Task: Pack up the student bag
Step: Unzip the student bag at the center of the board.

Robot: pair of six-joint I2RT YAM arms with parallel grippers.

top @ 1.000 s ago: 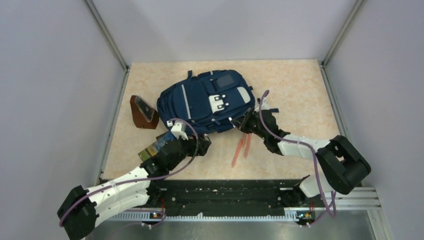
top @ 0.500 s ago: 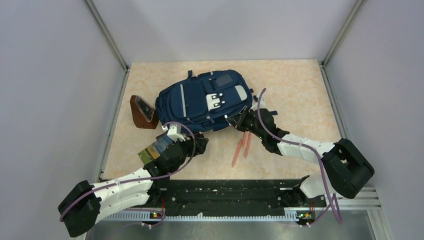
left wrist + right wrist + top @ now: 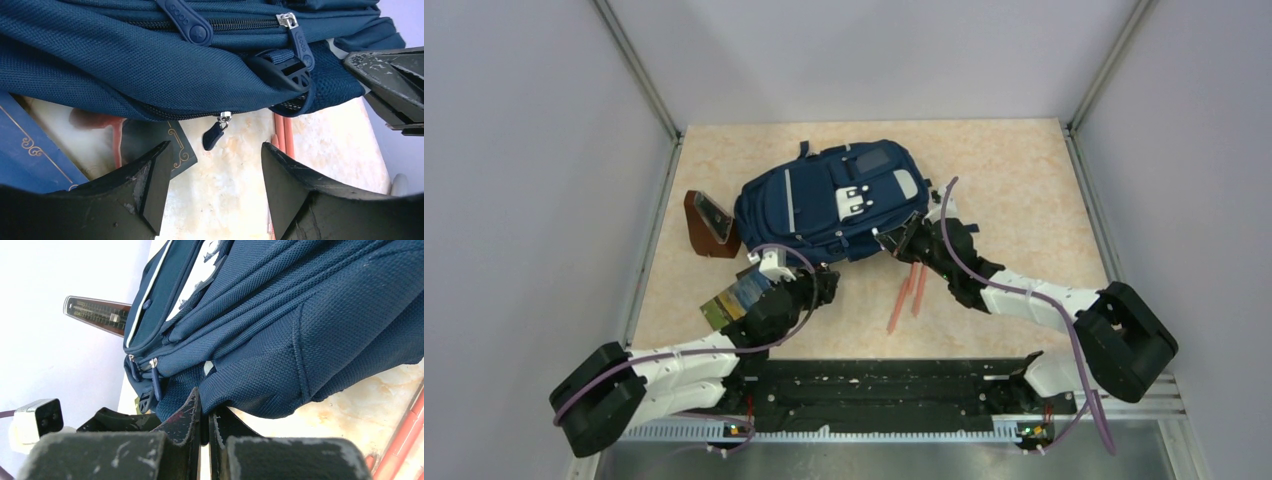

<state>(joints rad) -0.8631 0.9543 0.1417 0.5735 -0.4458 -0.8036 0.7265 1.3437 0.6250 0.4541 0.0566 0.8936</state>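
Observation:
The student bag [image 3: 829, 205], navy blue with a white front patch, lies flat on the table. My right gripper [image 3: 892, 240] is at its near right edge, and in the right wrist view it [image 3: 205, 402] is shut on a fold of the bag's fabric [image 3: 300, 315]. My left gripper [image 3: 824, 285] is at the bag's near edge, and in the left wrist view it [image 3: 216, 150] is open and empty. It sits just below a hanging zip pull [image 3: 214, 135] under the bag [image 3: 125, 65]. A blue book [image 3: 30, 150] lies partly under the bag.
Three orange pencils [image 3: 907, 295] lie on the table between the arms; they also show in the left wrist view [image 3: 281, 135]. A brown wedge-shaped case [image 3: 709, 225] stands left of the bag. The book [image 3: 734, 297] sticks out beside my left wrist. Grey walls enclose the table.
My right gripper has shifted a little left with the bag's edge, and the bag has slid slightly left. My left gripper has edged slightly nearer the zip pull.

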